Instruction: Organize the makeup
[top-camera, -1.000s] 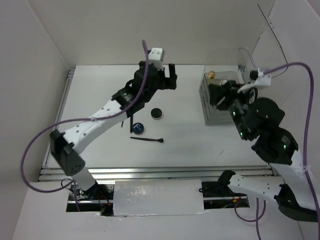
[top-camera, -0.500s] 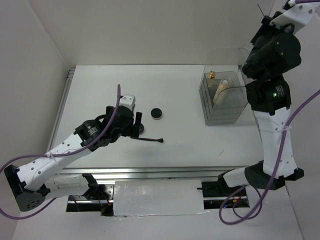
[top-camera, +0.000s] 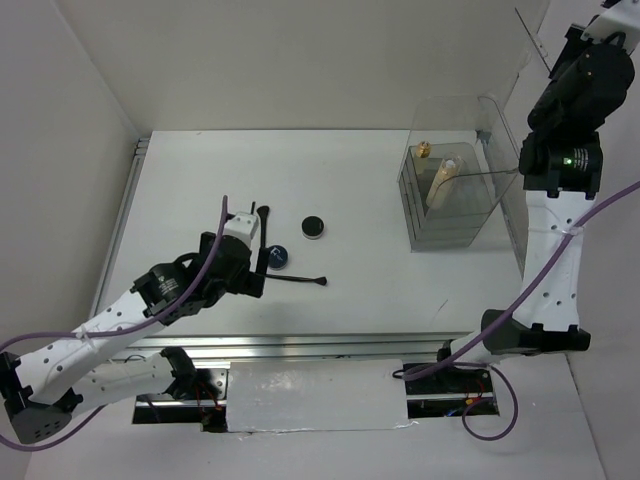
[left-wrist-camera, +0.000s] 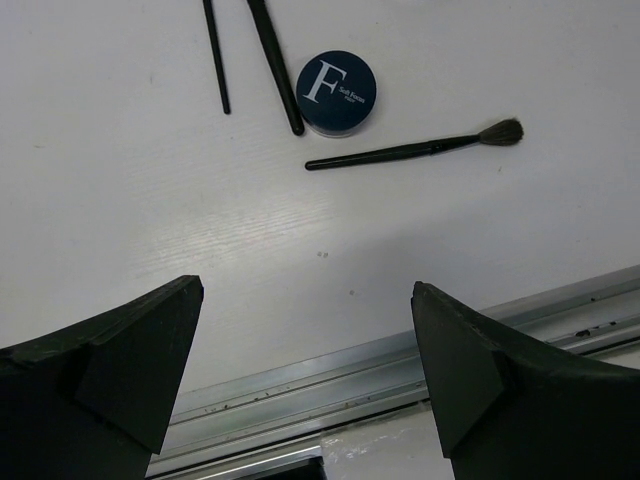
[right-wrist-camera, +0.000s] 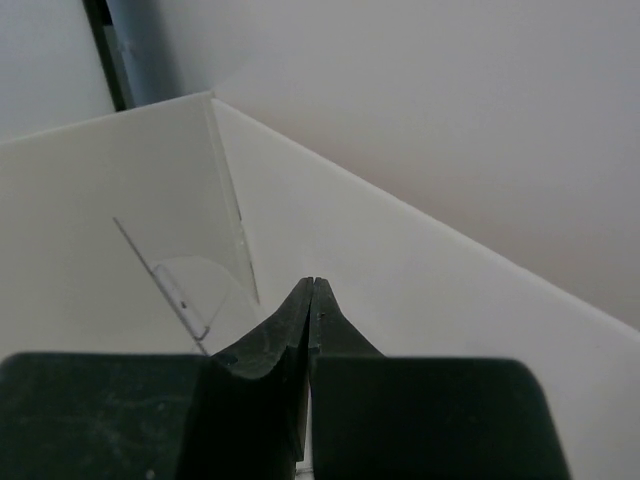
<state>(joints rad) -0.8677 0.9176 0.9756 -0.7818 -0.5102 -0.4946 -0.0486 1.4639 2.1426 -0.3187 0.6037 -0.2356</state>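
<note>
One beige tube bottle and a gold-topped item stand inside the clear box (top-camera: 455, 235), evidently the collection point. Loose on the surface (top-camera: 400, 280): dark-blue compact (left-wrist-camera: 337, 92), two bristle brushes (left-wrist-camera: 410, 150), one black pencil (left-wrist-camera: 275, 60), black compact (top-camera: 314, 227). Left claw (left-wrist-camera: 305, 290) is spread and empty, angled low beside the near rail toward the blue compact — judged a pre-grasp stance. Right claw (right-wrist-camera: 312, 300) is pressed together, raised high and aimed at the wall.

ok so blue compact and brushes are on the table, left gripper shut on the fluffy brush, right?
Not quite. The left gripper is open and empty: the left wrist view shows its jaws wide apart, with the fluffy brush lying on the table next to the blue compact. The rest is right.
</note>
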